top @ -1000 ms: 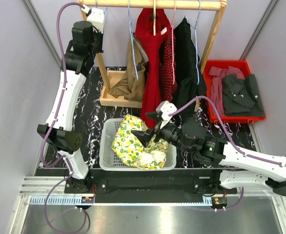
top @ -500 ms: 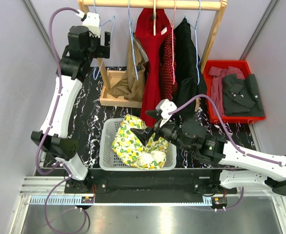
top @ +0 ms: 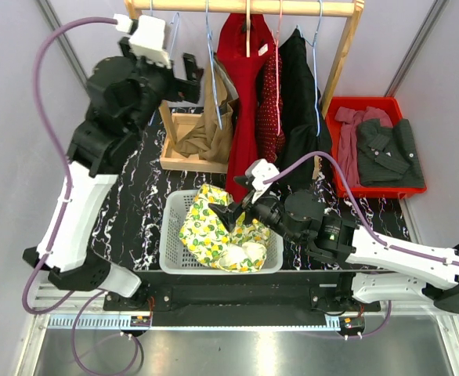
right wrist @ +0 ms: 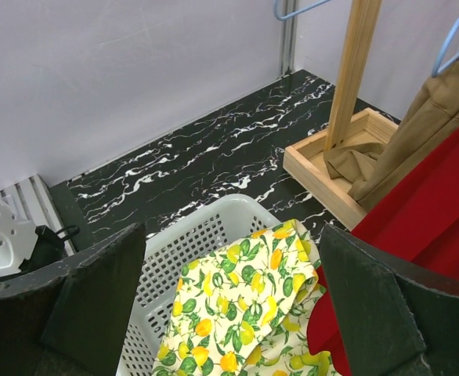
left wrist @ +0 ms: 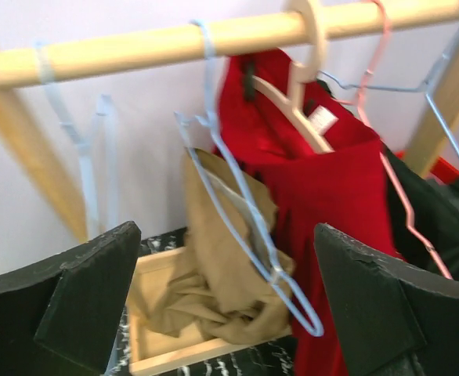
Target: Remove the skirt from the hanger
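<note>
The lemon-print skirt (top: 207, 227) lies crumpled in the white basket (top: 169, 235), off any hanger. My right gripper (top: 228, 213) hovers just above it, open and holding nothing; in the right wrist view the skirt (right wrist: 241, 325) shows between the spread fingers (right wrist: 81, 305). An empty pale blue hanger (top: 172, 35) hangs at the rail's left end and appears blurred in the left wrist view (left wrist: 84, 157). My left gripper (top: 184, 78) is up near the rail, just right of that hanger, open and empty (left wrist: 229, 305).
The wooden rail (top: 245, 8) carries a tan garment (left wrist: 222, 258) slumping off a blue hanger (left wrist: 249, 211) into the rack's wooden base (top: 190, 160), a red dress (top: 245, 94) and a black garment (top: 298, 102). A red tray (top: 339, 106) of dark clothes sits at right.
My left gripper opened and let go of the pale blue hanger at the rail, then swung right along the rail. The right gripper shifted only slightly left over the basket.
</note>
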Available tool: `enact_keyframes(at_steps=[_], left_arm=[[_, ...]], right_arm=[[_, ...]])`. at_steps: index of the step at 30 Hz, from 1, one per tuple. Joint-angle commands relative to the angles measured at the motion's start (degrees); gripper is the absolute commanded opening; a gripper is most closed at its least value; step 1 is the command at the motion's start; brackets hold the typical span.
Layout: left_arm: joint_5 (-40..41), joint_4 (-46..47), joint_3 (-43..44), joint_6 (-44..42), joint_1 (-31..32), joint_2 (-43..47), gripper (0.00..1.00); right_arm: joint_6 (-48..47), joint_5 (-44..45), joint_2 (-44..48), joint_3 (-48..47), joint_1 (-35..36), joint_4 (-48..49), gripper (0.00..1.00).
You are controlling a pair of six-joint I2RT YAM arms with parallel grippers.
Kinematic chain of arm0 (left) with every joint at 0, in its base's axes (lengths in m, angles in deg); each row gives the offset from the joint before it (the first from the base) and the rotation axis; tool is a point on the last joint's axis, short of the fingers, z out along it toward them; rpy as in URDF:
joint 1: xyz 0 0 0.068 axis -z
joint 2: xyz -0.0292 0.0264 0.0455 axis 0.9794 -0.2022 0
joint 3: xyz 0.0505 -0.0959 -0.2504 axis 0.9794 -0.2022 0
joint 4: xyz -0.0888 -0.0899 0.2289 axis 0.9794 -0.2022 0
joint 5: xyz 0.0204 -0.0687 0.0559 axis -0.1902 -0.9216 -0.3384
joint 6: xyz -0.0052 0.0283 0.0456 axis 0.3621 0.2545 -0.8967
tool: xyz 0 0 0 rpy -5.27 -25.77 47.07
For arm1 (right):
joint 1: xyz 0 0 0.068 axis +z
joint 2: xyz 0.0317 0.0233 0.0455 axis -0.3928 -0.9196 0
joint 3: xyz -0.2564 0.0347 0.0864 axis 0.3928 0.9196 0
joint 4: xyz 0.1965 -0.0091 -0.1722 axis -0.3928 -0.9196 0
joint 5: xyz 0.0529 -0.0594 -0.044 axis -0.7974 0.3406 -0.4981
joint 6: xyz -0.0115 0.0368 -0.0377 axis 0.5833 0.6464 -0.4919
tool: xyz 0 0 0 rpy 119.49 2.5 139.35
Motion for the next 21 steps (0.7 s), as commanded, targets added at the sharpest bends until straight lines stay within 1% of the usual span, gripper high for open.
enact_keyframes(at_steps=[1,2,8,14,16,17,18,19,21], left_arm=[[4.6,0.4,0.8,1.5,2.7,-7.8,0.99],[5.3,0.6,2.1,3.3,2.7,-9.0,0.99],[6.4,1.6,9.1,3.8,2.7,-16.9,0.99],[9.3,3.4,8.9,4.2,1.5,-19.3,0.98],[9.4,3.6,8.4,4.5,0.9,-19.5,0.90],[9.2,3.6,8.1,4.4,0.1,-19.4,0.83],[9.1,3.7,7.7,4.4,-0.2,-19.4,0.68],[8.8,3.7,7.1,4.4,-0.7,-19.4,0.58],[8.3,3.6,6.9,4.3,-1.8,-19.6,0.41]], right_arm=[[-0.7,3.1,1.0,-1.2,0.3,2.1,1.00],[-0.6,3.3,1.6,-1.1,0.2,1.9,1.00],[-0.1,4.9,3.9,0.0,0.2,1.1,1.00],[-0.4,5.8,5.0,-0.3,0.2,-0.3,1.00],[-0.7,6.2,5.4,-0.2,0.2,-0.5,1.00],[-0.9,6.6,5.4,-0.1,0.2,-0.5,1.00],[-1.0,6.9,5.4,0.1,0.2,-0.4,1.00],[-1.0,7.1,5.3,0.1,0.2,-0.3,1.00],[-0.8,6.8,5.1,0.1,0.2,0.1,1.00]])
